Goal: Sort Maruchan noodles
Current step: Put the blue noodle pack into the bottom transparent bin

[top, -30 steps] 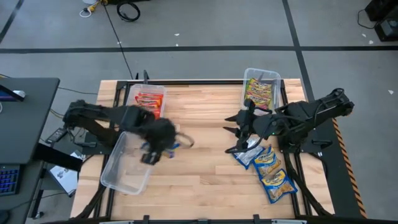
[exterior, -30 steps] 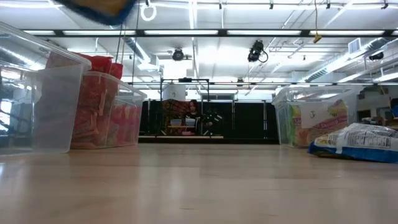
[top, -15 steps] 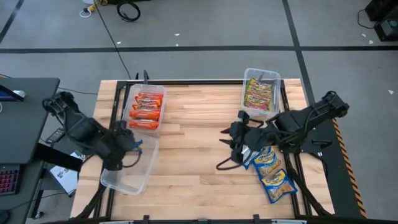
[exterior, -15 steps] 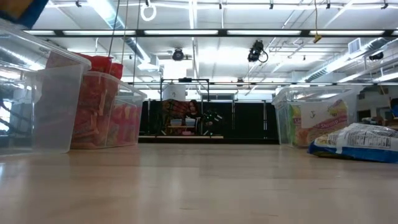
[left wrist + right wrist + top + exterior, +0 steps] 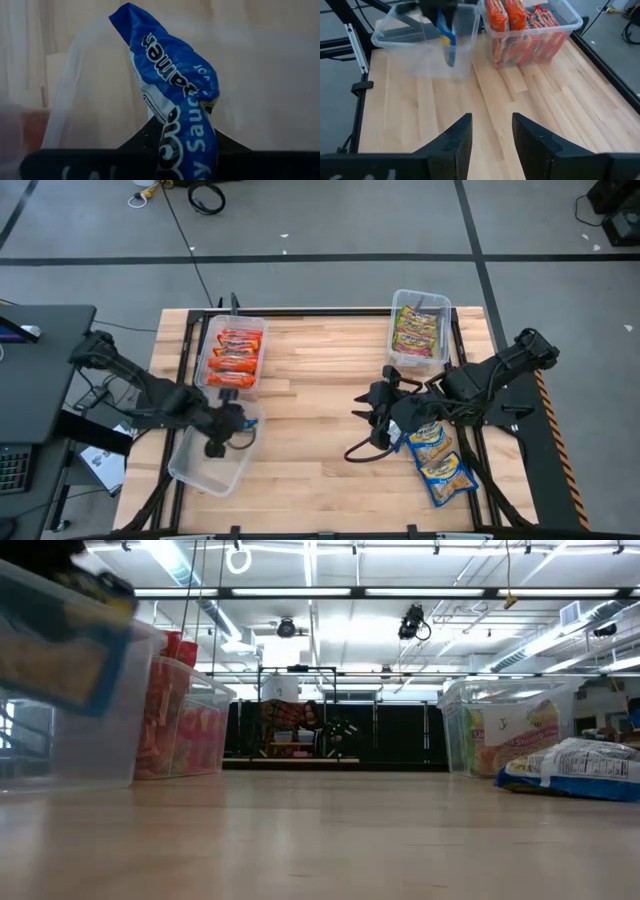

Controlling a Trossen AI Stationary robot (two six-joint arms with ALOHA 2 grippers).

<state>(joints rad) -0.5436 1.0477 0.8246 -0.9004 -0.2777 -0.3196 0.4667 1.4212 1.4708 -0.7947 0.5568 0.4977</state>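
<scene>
Blue-and-yellow noodle packet (image 5: 175, 100) pinched in left pincer (image 5: 222, 430), hanging down inside clear empty bin (image 5: 205, 470) at near-left part of wooden surface (image 5: 310, 400). Seen blurred through bin wall in low view (image 5: 60, 650); also seen from right wrist view (image 5: 447, 40), dangling in that bin. Just beyond, second clear bin (image 5: 232, 355) packed with orange-red packets (image 5: 233, 352). At far right, third clear bin (image 5: 420, 328) holding pink and green-yellow packets (image 5: 418, 330). Right pincer (image 5: 372, 425) near middle of surface, fingers (image 5: 457, 142) spread apart, nothing between them, bare wood ahead. Beside right arm, loose row of blue-and-yellow packets (image 5: 440, 460) lying on surface toward near-right edge, one of them in low view as crinkled blue-and-white heap (image 5: 575, 770) beside right-hand bin.
</scene>
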